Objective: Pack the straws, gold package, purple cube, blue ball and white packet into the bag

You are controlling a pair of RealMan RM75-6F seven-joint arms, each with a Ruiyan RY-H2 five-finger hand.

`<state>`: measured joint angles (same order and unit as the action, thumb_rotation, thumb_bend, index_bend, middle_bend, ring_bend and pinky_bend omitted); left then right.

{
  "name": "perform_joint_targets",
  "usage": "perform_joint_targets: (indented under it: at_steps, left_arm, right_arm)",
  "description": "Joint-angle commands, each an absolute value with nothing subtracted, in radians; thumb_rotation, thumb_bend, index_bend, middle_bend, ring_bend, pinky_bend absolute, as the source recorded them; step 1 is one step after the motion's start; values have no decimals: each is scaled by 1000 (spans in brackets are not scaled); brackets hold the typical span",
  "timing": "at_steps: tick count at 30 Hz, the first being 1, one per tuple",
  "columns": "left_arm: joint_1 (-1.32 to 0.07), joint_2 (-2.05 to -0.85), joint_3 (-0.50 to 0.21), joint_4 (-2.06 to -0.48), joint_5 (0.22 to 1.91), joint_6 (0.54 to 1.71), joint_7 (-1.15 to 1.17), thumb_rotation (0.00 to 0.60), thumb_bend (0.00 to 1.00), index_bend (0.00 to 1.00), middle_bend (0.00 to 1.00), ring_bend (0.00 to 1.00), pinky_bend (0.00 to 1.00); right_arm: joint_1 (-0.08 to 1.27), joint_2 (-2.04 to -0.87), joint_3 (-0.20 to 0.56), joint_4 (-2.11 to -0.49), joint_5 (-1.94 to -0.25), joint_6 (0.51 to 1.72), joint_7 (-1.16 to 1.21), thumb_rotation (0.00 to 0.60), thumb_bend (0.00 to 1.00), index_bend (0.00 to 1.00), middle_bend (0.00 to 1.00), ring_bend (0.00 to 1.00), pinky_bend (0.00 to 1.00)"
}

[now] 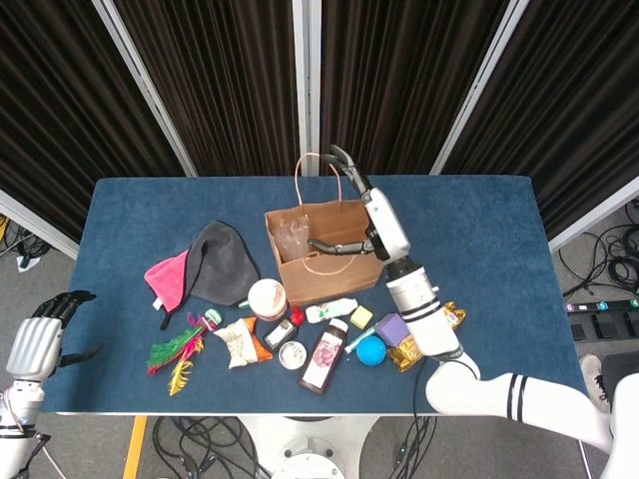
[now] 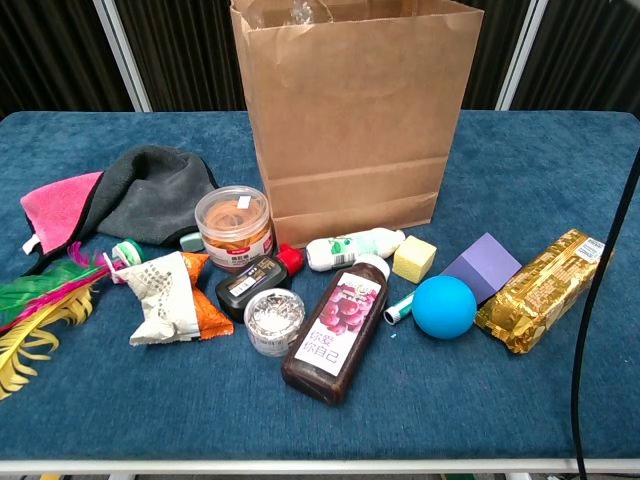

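The brown paper bag stands open at the table's middle. The clear-wrapped straws lie inside it, and their top shows at the bag's mouth. My right hand hovers over the bag's right rim with fingers spread and holds nothing. The purple cube, blue ball and gold package lie right of the bag's front. The white packet lies at the front left. My left hand hangs off the table's left front, holding nothing.
A grey and pink cloth lies left of the bag, with feathers in front. A jar, dark juice bottle, small tin, white bottle and yellow cube crowd the bag's front.
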<state>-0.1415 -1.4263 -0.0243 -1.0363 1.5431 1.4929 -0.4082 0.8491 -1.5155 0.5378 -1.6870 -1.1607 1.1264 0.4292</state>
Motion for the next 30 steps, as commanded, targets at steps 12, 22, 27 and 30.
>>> perform_joint_targets:
  at_steps: [12, 22, 27, 30]
  left_arm:
    - [-149, -1429, -21, -1057, 1553, 1490, -396, 600, 184, 303, 347, 235, 271]
    - [-157, -1446, -14, -1067, 1565, 1488, -374, 600, 185, 304, 346, 234, 270]
    - [-157, -1452, -16, -1064, 1563, 1492, -366, 600, 185, 303, 346, 235, 271]
    - [-155, -1455, -16, -1063, 1565, 1498, -361, 600, 185, 303, 346, 234, 271]
  right_arm:
    - [563, -1125, 449, -1931, -1376, 1419, -175, 600, 0, 196, 213, 47, 27]
    - [351, -1026, 180, -1844, -1405, 1389, -237, 600, 0, 197, 226, 54, 45]
    - [345, -1094, 76, -1708, -1466, 1296, -195, 600, 0, 197, 227, 54, 47]
    - [365, -1147, 37, -1619, -1527, 1250, -185, 600, 0, 197, 227, 55, 47]
